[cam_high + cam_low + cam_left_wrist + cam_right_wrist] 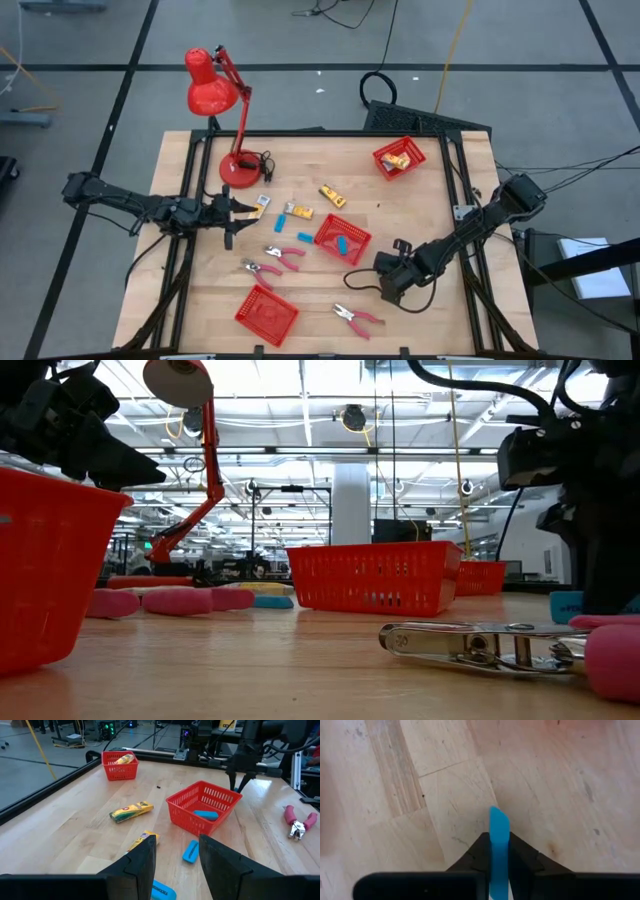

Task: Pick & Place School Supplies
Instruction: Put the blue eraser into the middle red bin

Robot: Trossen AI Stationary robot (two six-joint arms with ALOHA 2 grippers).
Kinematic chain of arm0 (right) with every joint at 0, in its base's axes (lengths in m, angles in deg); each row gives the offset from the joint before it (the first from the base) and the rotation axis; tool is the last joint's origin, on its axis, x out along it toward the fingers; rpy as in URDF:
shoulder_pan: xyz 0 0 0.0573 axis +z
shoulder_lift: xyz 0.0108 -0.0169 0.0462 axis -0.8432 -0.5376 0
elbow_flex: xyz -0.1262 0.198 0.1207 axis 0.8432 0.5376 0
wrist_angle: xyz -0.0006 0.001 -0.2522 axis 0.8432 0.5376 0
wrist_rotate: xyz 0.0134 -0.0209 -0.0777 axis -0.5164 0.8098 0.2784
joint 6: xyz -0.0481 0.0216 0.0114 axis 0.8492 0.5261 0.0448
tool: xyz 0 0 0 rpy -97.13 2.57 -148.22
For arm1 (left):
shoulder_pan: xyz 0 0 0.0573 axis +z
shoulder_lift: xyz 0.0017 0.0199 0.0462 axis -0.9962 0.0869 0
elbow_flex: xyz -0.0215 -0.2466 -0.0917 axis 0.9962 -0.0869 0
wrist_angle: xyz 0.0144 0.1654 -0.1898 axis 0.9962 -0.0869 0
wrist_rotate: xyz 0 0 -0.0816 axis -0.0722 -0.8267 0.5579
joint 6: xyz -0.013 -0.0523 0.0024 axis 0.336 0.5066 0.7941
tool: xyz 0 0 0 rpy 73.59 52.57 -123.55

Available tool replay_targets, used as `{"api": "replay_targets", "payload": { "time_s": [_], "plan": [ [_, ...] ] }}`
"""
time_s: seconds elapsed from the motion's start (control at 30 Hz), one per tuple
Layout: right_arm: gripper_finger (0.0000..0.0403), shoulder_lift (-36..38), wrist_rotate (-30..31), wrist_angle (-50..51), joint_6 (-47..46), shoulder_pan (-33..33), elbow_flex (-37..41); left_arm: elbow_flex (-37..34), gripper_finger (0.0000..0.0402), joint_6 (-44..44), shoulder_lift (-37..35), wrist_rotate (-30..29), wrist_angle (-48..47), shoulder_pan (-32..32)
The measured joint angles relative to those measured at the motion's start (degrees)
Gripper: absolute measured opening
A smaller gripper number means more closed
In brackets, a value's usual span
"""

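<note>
Both right jaws tight on blue block [499, 845]

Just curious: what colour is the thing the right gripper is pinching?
Blue: a blue block in the right gripper, clearest in its wrist view.

A thin blue block [499, 845] stands on edge, pinched between the right gripper's [498, 851] fingers just above the tabletop [430, 210] a little right of its centre. Another blue block [341, 243] lies flat in the middle basket [342, 240]. Two more blue blocks [305, 237] and two yellow-orange packets [332, 196] lie mid-table. Three pink-handled tools [357, 318] lie toward the front edge.
</note>
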Motion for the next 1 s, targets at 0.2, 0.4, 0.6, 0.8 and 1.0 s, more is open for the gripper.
{"api": "replay_targets", "payload": {
  "time_s": [0.2, 0.4, 0.6, 0.8, 1.0],
  "plan": [
    [0.0025, 4.9, 6.9, 1.5, 1.1, -0.6, 0.2, 0.0, 0.0152, 0.0, 0.0, 0.0, 0.0, 0.0],
    [0.0025, 9.0, 10.5, 2.6, 3.9, -2.0, 0.1, 0.0, 0.0152, 0.0, 0.0, 0.0, 0.0, 0.0],
    [0.0025, 11.9, 12.2, 2.4, 8.4, -4.6, 0.1, 0.0, 0.0152, 0.0, 0.0, 0.0, 0.0, 0.0],
    [0.0025, 14.5, 13.0, -3.1, 16.9, -8.5, 0.1, 0.0, 0.0152, 0.0, 0.0, 0.0, 0.0, 0.0],
    [0.0025, 13.4, 7.2, -12.8, 27.1, -14.9, 0.0, 0.0, 0.0152, 0.0, 0.0, 0.0, 0.0, 0.0]
  ]
}}
